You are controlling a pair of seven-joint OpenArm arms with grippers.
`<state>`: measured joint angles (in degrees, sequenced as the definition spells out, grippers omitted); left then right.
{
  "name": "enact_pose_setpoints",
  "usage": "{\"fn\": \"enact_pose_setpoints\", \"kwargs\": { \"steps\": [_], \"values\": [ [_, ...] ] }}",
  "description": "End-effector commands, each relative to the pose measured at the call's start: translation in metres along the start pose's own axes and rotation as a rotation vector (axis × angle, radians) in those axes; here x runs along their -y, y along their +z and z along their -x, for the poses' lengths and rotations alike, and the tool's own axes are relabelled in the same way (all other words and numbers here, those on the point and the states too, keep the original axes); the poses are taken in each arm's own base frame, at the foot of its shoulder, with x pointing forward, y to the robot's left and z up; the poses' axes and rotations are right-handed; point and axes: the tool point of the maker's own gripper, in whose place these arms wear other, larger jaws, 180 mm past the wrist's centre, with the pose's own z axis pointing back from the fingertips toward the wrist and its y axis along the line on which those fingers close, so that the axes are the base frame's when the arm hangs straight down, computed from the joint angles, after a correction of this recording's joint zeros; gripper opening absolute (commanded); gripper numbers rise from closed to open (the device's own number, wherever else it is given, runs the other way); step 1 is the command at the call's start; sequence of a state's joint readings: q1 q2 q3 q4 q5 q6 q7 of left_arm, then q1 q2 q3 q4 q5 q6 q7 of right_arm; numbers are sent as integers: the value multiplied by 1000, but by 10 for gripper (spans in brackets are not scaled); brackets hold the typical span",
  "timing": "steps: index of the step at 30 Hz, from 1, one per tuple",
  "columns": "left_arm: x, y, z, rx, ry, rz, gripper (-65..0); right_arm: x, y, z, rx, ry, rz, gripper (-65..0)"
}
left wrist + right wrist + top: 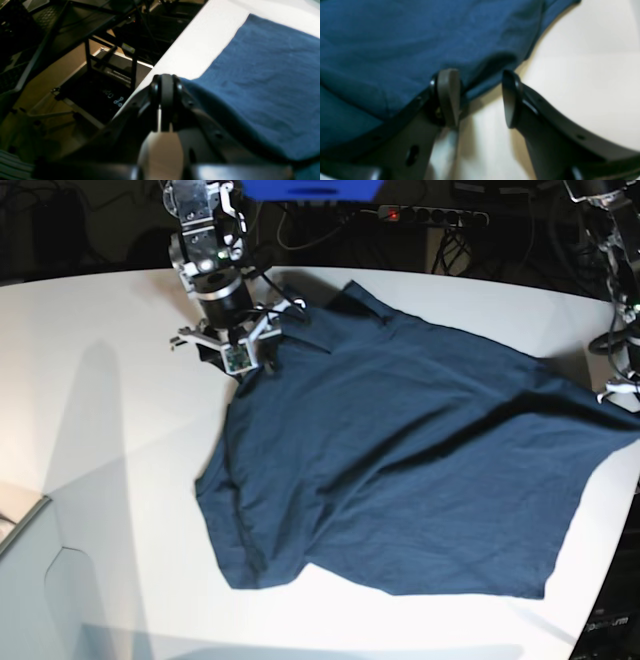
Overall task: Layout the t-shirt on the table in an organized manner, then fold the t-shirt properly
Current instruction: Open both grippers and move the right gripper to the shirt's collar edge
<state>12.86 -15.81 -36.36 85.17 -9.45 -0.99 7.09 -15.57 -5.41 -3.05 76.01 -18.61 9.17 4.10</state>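
Left wrist: left gripper [167,85] jaws were pressed together, pinching the edge of the dark navy soft cloth t-shirt [262,82] at the rim of the glossy white bench [207,42].

Right wrist: right gripper [480,97] jaws stood spread, empty, one finger [448,95] against the shirt's edge.

Base: shirt lay spread but creased across the bench, right gripper at its far-left corner, left arm at the right edge.

t-shirt [400,470]: on the table [100,430], spread across its middle and right | right gripper [477,100]: at t-shirt's far left edge | left gripper [166,86]: at t-shirt's far right corner, by table's edge
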Motion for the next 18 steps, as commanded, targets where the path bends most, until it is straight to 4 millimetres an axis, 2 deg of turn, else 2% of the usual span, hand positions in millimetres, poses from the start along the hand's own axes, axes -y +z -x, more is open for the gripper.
{"fn": "enact_pose_setpoints", "kwargs": {
  "steps": [1, 7, 11, 14, 18],
  "values": [
    [-7, -2, -21, 67, -13, -15, -648, 9, -4, -16, 49, -5, 27, -373],
    [-7, -3, -20, 64, -13, -15, -648, 22, -27, -5, -39, -12, 44, -381],
    [-7, -3, -20, 64, -13, -15, -648, 40, -36, -3, -56, 25, 57, -500],
    [-7, -3, -20, 64, -12, -16, -648, 79, -33, -3, -55, 36, 130, -578],
    [-7, -4, -21, 66, -10, -16, -648, 143, -25, -4, -55, 33, 259, -571]
  ]
}}
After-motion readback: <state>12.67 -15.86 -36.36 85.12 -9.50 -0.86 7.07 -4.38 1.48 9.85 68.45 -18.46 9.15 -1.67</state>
